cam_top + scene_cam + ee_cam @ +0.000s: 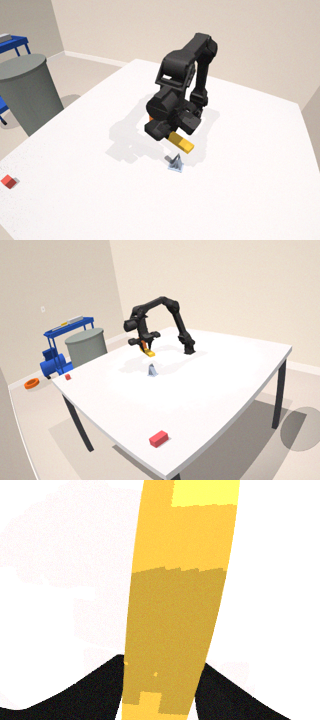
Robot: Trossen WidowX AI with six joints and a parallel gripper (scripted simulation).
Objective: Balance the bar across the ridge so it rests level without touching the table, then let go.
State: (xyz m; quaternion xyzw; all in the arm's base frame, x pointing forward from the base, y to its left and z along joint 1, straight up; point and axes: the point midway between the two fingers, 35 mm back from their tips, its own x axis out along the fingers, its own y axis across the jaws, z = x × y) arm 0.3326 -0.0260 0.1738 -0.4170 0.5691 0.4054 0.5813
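The yellow bar [180, 142] [149, 352] [175, 605] is held in the air above the table. My gripper [170, 134] [146, 349] [161, 667] is shut on it, with a dark finger on each side in the wrist view. The bar's near end points toward the ridge side and lies free of the fingers. An orange block [150, 118] [142, 344] shows at the bar's far end, partly hidden by the gripper. The grey-blue ridge [177, 164] [152, 370] stands on the table on its square base, apart from the bar. The wrist view does not show the ridge.
A small red cube [8, 181] [67, 376] lies near the table's left edge. A red block [158, 438] lies near the front corner in the exterior view. A grey-green bin [28, 93] [86, 348] and a blue cart [69, 326] stand beyond the table [206, 395].
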